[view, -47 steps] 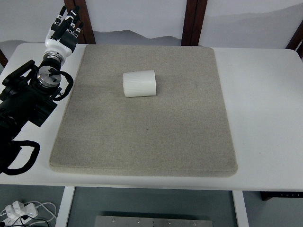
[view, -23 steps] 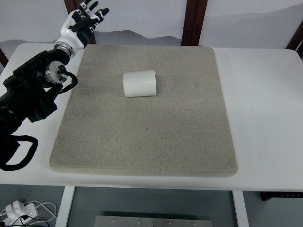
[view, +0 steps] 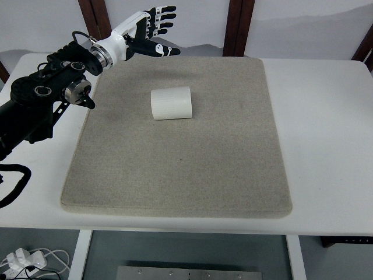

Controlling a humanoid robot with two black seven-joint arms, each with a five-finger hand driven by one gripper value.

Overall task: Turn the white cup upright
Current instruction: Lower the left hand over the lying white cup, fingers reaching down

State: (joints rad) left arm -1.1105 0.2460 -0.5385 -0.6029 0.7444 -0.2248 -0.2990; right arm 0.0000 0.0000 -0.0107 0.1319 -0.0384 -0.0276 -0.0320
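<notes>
white cup [view: 171, 103] below open left hand [view: 144, 34]

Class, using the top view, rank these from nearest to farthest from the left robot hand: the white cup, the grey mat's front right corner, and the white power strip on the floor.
From the left robot hand:
1. White cup, on its side on the mat, just below the hand.
2. Mat's front right corner, lower right.
3. Power strip, bottom left, on the floor.

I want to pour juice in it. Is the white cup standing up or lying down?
Lying down. The white cup rests on its side on the grey mat, its ribbed wall facing up.
</notes>
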